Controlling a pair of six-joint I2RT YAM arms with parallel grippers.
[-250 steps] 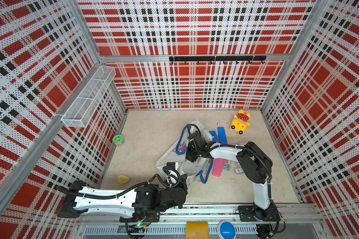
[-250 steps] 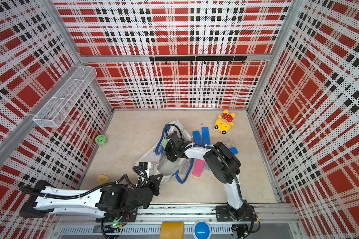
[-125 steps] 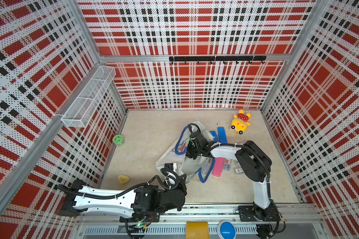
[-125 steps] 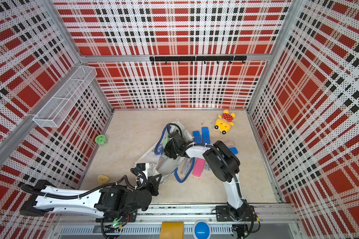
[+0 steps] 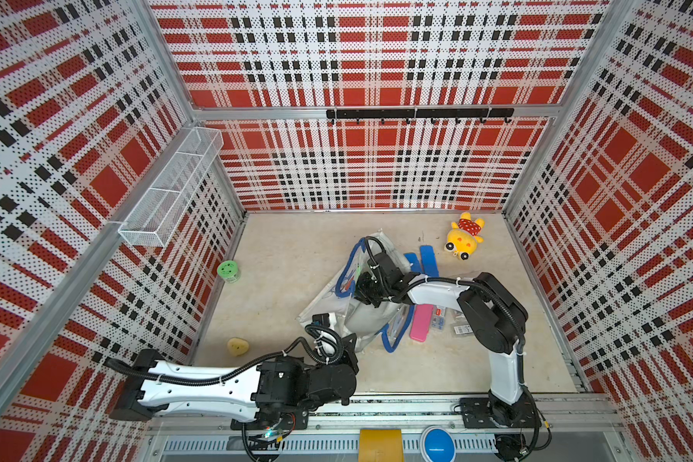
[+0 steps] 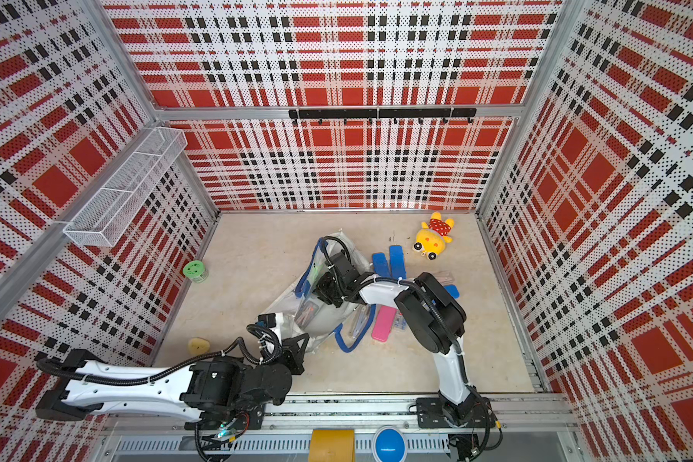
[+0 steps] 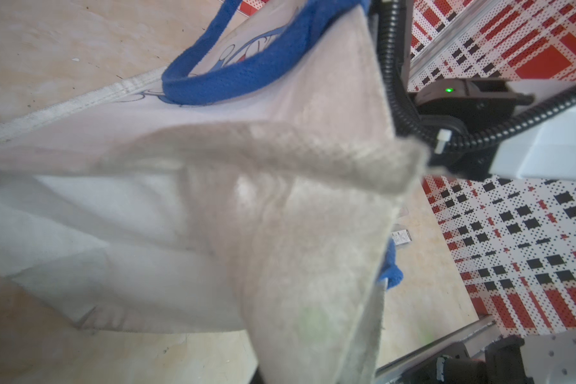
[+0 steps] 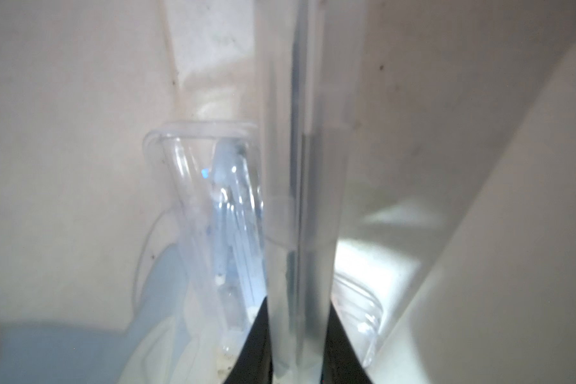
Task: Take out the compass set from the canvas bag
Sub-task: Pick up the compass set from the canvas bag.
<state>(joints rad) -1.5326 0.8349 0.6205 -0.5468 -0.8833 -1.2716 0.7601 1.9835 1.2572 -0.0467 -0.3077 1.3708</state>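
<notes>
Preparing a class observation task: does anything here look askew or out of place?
The canvas bag lies crumpled on its side, its edge pinched by the left gripper; the right gripper clamps a clear case inside.

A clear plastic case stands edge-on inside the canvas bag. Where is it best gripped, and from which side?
Grip the clear plastic case across its thin edge, entering through the mouth of the canvas bag: that edge faces the right gripper and fits between its jaws.
</notes>
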